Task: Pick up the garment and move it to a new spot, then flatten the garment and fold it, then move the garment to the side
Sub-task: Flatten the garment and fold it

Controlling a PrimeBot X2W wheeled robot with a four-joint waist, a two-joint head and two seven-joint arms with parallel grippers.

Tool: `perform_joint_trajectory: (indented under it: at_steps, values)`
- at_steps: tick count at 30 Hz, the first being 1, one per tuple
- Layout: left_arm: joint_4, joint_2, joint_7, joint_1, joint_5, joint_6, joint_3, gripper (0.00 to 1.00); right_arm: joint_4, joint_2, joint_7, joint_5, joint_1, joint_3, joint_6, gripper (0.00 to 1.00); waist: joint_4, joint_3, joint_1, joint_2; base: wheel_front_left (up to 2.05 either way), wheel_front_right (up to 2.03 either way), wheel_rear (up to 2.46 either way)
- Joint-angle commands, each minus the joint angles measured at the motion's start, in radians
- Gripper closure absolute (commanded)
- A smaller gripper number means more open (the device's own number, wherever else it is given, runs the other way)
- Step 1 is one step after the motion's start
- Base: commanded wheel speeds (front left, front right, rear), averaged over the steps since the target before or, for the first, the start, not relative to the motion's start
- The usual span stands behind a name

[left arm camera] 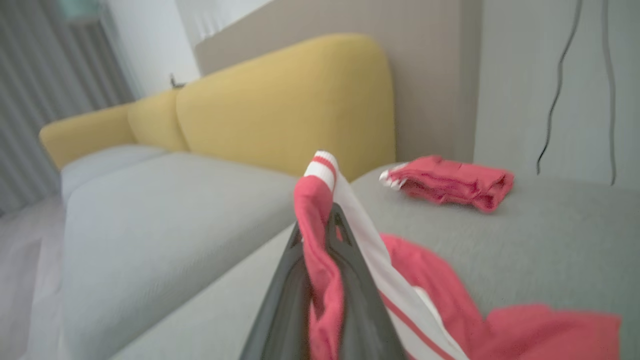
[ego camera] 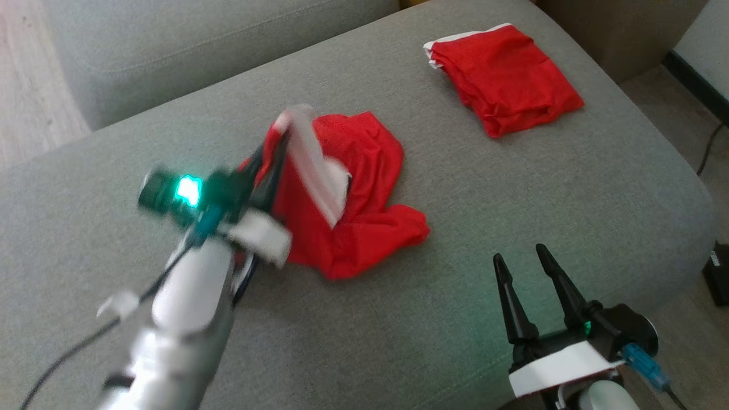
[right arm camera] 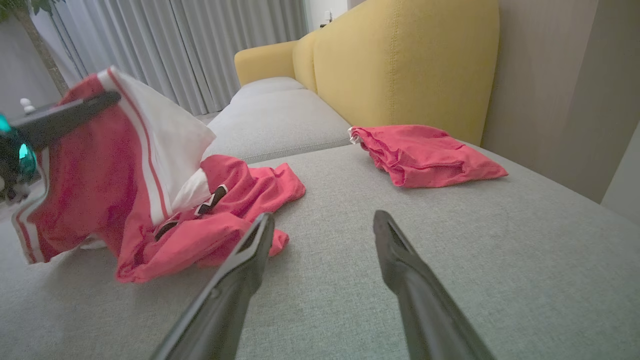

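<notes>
A crumpled red garment [ego camera: 364, 205] with white panels and stripes lies in the middle of the grey sofa seat [ego camera: 512, 188]. My left gripper [ego camera: 277, 139] is shut on its upper left part and holds that part raised, while the rest rests on the cushion. In the left wrist view the red and white cloth [left arm camera: 320, 235] is pinched between the dark fingers. The right wrist view shows the lifted garment [right arm camera: 115, 165] at the left, with the left gripper's finger across it. My right gripper [ego camera: 519, 255] stands open above the seat at the lower right, with nothing between its fingers [right arm camera: 250, 250].
A second red garment [ego camera: 504, 77], folded, lies at the far right of the seat. Yellow backrests [right arm camera: 400, 60] stand behind it. Another grey cushion [ego camera: 199, 51] adjoins at the far left. The seat's right edge drops to the floor, where a cable [ego camera: 709, 148] runs.
</notes>
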Motion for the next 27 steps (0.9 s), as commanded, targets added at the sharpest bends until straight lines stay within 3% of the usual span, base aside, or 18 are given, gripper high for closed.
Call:
perform_joint_trajectory:
  at_steps: [1,6,10,16,20,22,27]
  values:
    - [-0.047,0.012,-0.009,-0.082,-0.001,0.0,0.018,1.0,-0.031,-0.005,-0.003,0.007,-0.036,0.026,0.003,0.0,-0.004,-0.004,-0.0001,0.0,0.0,0.0,0.0]
    - [-0.099,0.011,-0.009,-0.274,-0.05,-0.006,-0.083,1.0,-0.035,-0.005,-0.003,0.021,-0.038,0.032,0.003,0.0,-0.007,-0.009,-0.0001,0.0,0.0,0.0,0.0]
    - [-0.129,0.062,-0.01,-0.485,-0.1,-0.006,-0.203,1.0,-0.041,-0.005,-0.003,0.033,-0.047,0.043,0.003,0.0,0.008,-0.002,-0.0001,0.0,0.0,0.0,0.0]
    - [-0.158,0.108,0.004,-0.673,-0.239,-0.007,-0.2,1.0,-0.044,-0.005,-0.003,0.044,-0.042,0.038,0.003,0.0,0.073,-0.007,-0.0001,0.0,0.0,0.0,0.0]
    - [-0.159,0.173,0.08,-0.592,-0.333,-0.007,-0.193,1.0,-0.044,-0.005,-0.003,0.043,-0.035,0.031,0.003,0.0,0.145,-0.01,-0.0001,0.0,0.0,0.0,0.0]
    - [-0.165,0.233,0.113,-0.418,-0.385,-0.002,-0.181,1.0,-0.038,-0.005,-0.003,0.034,-0.033,0.027,0.003,0.0,0.197,-0.005,-0.0001,0.0,0.0,0.0,0.0]
    - [-0.152,0.276,0.109,-0.054,-0.509,0.024,-0.143,1.0,-0.027,-0.005,-0.003,0.01,-0.03,0.009,0.003,0.0,0.272,0.014,-0.0001,0.0,0.0,0.0,0.0]
